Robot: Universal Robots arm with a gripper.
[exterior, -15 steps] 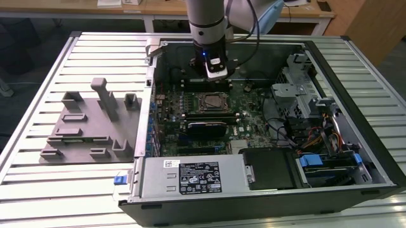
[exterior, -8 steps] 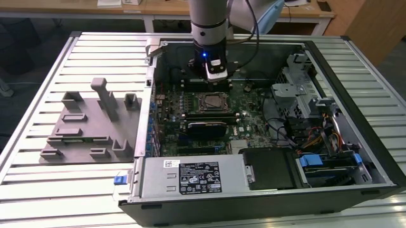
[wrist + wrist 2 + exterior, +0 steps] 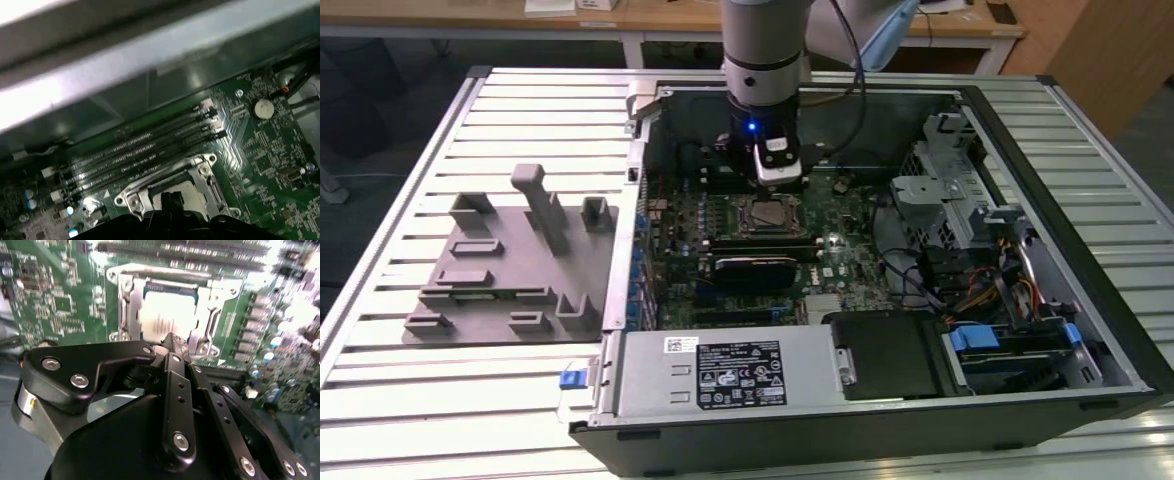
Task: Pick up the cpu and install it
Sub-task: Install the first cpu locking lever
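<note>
In the exterior view the gripper [image 3: 777,178] hangs inside the open computer case [image 3: 1067,330], just above the cpu [image 3: 765,214], which sits in the socket at centre frame. In the second wrist view the cpu [image 3: 167,315] lies upper centre within the socket frame [image 3: 125,305]: a light, stiff, fragile chip, I judge, best pinched by its edges. In the first wrist view its plate [image 3: 192,192] is partly hidden at the bottom edge, and the gripper is shut.

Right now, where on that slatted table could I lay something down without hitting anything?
The bare slats of the table in front of the grey fixture are free, as are those behind it. The computer case is crowded, with the gripper above the cpu.
</note>
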